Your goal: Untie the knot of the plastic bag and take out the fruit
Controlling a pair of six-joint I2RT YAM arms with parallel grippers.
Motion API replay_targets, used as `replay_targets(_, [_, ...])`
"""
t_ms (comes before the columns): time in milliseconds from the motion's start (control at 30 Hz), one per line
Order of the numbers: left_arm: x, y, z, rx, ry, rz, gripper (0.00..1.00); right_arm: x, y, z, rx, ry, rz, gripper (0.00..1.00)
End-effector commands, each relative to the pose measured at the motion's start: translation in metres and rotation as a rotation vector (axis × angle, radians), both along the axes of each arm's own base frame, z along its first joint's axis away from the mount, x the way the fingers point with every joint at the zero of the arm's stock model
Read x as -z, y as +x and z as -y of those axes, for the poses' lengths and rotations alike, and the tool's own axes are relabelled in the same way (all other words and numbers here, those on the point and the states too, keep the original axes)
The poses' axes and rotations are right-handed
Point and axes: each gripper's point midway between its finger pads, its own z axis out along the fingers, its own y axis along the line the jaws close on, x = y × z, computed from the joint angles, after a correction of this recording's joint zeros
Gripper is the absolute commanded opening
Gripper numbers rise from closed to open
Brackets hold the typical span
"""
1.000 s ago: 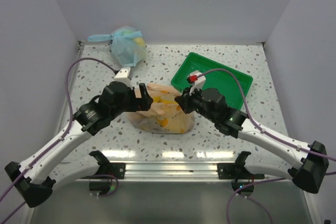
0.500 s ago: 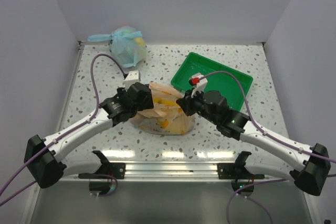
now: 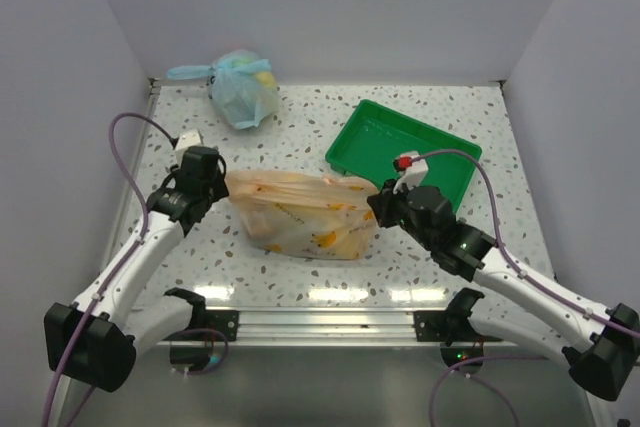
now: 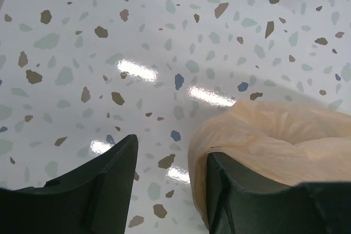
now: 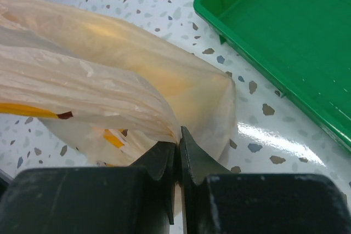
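The pale-orange plastic bag (image 3: 300, 212) lies stretched out long between my two grippers on the speckled table. My right gripper (image 3: 378, 209) is shut on a gathered ear of the bag at its right end; the pinched plastic (image 5: 109, 80) fans out from the closed right gripper (image 5: 178, 135). My left gripper (image 3: 215, 190) is at the bag's left end. Its jaws stand apart in the left wrist view (image 4: 171, 149), with a fold of bag (image 4: 274, 141) draped over the right finger. Yellow shapes (image 3: 325, 239) show through the plastic. I cannot make out the knot.
A green tray (image 3: 345, 137) stands at the back right, close beside the right gripper, its rim (image 5: 236, 42) near the bag's end. A light blue tied bag (image 3: 243, 87) sits at the back left by the wall.
My left arm swung out to the left and my right gripper drew back to the right, pulling the bag out long and flat. The left jaws have narrowed.
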Motion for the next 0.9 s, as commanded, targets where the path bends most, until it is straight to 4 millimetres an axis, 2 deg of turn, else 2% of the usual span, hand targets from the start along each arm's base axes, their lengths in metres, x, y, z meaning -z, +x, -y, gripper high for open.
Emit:
replay_targets(0, [-0.031, 0.005, -0.039, -0.036, 0.093, 0.051, 0.52, 0.022, 0.01, 0.033, 0.148, -0.043, -0.074, 0.0])
replay_targets(33, [-0.034, 0.005, -0.043, -0.035, 0.095, 0.05, 0.41, 0.023, 0.01, 0.032, 0.147, -0.042, -0.082, 0.0])
replay_targets(100, [-0.047, 0.009, -0.047, -0.007, 0.083, 0.061, 0.32, 0.027, 0.011, 0.029, 0.131, -0.048, -0.099, 0.0])
replay_targets(133, [-0.051, 0.008, -0.045, 0.005, 0.076, 0.059, 0.2, 0.025, 0.012, 0.025, 0.119, -0.044, -0.099, 0.0])
replay_targets(200, [-0.066, 0.012, -0.029, 0.093, 0.03, 0.095, 0.06, 0.027, 0.01, 0.012, 0.044, -0.057, -0.117, 0.06])
replay_targets(233, [-0.072, 0.012, -0.024, 0.121, 0.012, 0.108, 0.0, 0.019, 0.012, 0.007, 0.025, -0.055, -0.103, 0.09])
replay_targets(300, [-0.086, 0.011, -0.008, 0.196, -0.043, 0.143, 0.0, 0.015, 0.008, -0.005, -0.058, -0.068, -0.106, 0.18])
replay_targets(333, [-0.087, 0.009, -0.004, 0.216, -0.058, 0.137, 0.0, 0.008, 0.009, -0.01, -0.086, -0.075, -0.105, 0.33])
replay_targets(367, [-0.093, 0.008, 0.002, 0.24, -0.085, 0.144, 0.0, 0.003, 0.008, -0.013, -0.109, -0.081, -0.102, 0.41])
replay_targets(400, [-0.097, 0.005, 0.004, 0.249, -0.091, 0.143, 0.0, -0.007, 0.006, -0.017, -0.153, -0.098, -0.095, 0.58])
replay_targets(500, [-0.099, 0.001, 0.006, 0.26, -0.104, 0.128, 0.0, -0.021, -0.001, -0.02, -0.229, -0.145, -0.095, 0.75])
replay_targets(533, [-0.1, 0.0, 0.007, 0.262, -0.103, 0.125, 0.0, -0.042, 0.002, -0.024, -0.238, -0.137, -0.064, 0.83])
replay_targets(600, [-0.101, 0.0, 0.005, 0.258, -0.094, 0.123, 0.0, -0.056, -0.001, -0.028, -0.283, -0.16, -0.045, 0.88])
replay_targets(633, [-0.105, 0.0, 0.004, 0.254, -0.091, 0.123, 0.0, -0.073, -0.003, -0.029, -0.301, -0.162, -0.034, 0.9])
replay_targets(667, [-0.105, 0.0, 0.005, 0.255, -0.098, 0.121, 0.0, -0.076, -0.005, -0.033, -0.321, -0.173, -0.035, 0.92])
replay_targets(700, [-0.105, 0.001, 0.007, 0.26, -0.103, 0.115, 0.0, -0.083, -0.005, -0.034, -0.333, -0.186, -0.021, 0.93])
replay_targets(733, [-0.107, 0.002, 0.008, 0.264, -0.109, 0.121, 0.0, -0.099, -0.007, -0.036, -0.346, -0.181, 0.003, 0.93])
replay_targets(800, [-0.108, 0.002, 0.011, 0.271, -0.127, 0.119, 0.0, -0.111, -0.013, -0.045, -0.408, -0.193, 0.037, 0.92])
replay_targets(833, [-0.107, 0.002, 0.012, 0.273, -0.131, 0.116, 0.0, -0.126, -0.015, -0.047, -0.422, -0.183, 0.061, 0.92])
replay_targets(867, [-0.106, 0.002, 0.014, 0.275, -0.142, 0.114, 0.0, -0.129, -0.019, -0.053, -0.464, -0.181, 0.064, 0.91])
